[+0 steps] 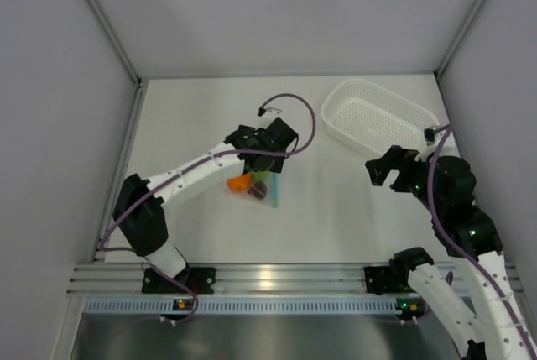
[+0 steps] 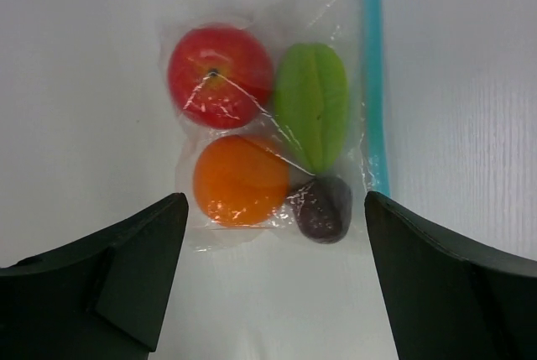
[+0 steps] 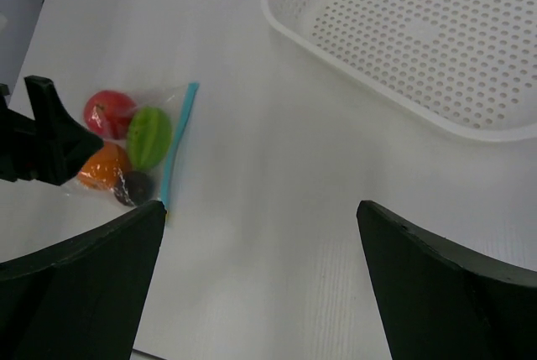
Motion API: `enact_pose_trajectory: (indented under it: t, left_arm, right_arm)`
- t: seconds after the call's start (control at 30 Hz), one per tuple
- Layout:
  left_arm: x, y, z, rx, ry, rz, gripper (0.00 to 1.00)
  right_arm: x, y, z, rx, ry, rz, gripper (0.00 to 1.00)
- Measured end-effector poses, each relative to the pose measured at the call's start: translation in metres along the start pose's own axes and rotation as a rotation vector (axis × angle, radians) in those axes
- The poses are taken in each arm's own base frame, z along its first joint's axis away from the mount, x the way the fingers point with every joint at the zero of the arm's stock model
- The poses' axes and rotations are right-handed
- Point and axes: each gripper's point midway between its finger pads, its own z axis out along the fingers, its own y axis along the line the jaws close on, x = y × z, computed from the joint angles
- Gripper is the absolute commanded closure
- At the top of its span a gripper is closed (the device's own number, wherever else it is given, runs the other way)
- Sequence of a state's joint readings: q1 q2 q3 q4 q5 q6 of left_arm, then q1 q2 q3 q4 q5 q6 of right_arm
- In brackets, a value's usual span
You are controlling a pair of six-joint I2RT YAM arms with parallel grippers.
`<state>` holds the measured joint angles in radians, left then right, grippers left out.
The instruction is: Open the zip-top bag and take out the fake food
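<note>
The zip-top bag (image 2: 273,125) lies flat on the surface (image 2: 84,83) with the fake food (image 2: 239,180) inside. Left gripper (image 2: 275,209) hovers directly over the bag, spread wide, holding nothing; right gripper (image 3: 260,209), equally wide and empty, hangs well right of the bag

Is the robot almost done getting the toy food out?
Not yet; nothing looks done. The zip-top bag looks shut along its blue zip strip, with the red ball, orange ball, green piece and brown piece inside. The left hand hangs open over it; the right hand is open, off aside. Opening and emptying are left.
</note>
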<state>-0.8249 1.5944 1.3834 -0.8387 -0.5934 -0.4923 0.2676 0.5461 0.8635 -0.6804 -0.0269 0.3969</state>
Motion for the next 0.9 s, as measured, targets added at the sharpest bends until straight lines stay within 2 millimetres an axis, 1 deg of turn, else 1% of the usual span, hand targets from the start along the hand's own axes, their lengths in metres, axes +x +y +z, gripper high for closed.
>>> enact_pose_trajectory:
  t: [0.03, 0.07, 0.17, 0.23, 0.33, 0.4, 0.53, 0.63, 0.73, 0.9]
  left_arm:
    - [0.003, -0.01, 0.002, -0.001, 0.005, 0.019, 0.13]
    - [0.006, -0.021, 0.005, -0.005, 0.01, 0.045, 0.2]
    - [0.018, -0.049, 0.013, -0.014, 0.027, 0.113, 0.25]
    - [0.025, -0.065, 0.018, -0.02, 0.038, 0.148, 0.32]
    - [0.036, -0.087, 0.028, -0.026, 0.051, 0.194, 0.36]
    - [0.043, -0.096, 0.035, -0.036, 0.06, 0.218, 0.38]
    - [0.057, -0.098, 0.05, -0.078, 0.083, 0.251, 0.48]
    - [0.064, -0.096, 0.058, -0.109, 0.093, 0.268, 0.51]
    - [0.069, -0.095, 0.065, -0.135, 0.098, 0.281, 0.51]
    - [0.08, -0.094, 0.078, -0.175, 0.112, 0.301, 0.55]
  right_arm:
    - [-0.001, 0.0, -0.001, -0.001, -0.006, -0.001, 0.0]
    - [-0.002, 0.0, -0.003, -0.002, -0.016, -0.002, 0.01]
    - [-0.003, 0.0, -0.006, -0.003, -0.027, -0.004, 0.01]
    - [-0.004, 0.0, -0.009, -0.003, -0.034, -0.005, 0.01]
    - [-0.004, -0.001, -0.012, -0.005, -0.041, -0.01, 0.01]
    - [-0.004, -0.001, -0.014, -0.004, -0.044, -0.012, 0.01]
    - [-0.004, -0.001, -0.016, -0.004, -0.047, -0.012, 0.01]
    - [-0.003, -0.001, -0.016, -0.004, -0.048, -0.012, 0.01]
    - [-0.003, -0.001, -0.016, -0.005, -0.045, -0.012, 0.01]
    - [-0.002, 0.0, -0.016, -0.014, -0.041, -0.013, 0.01]
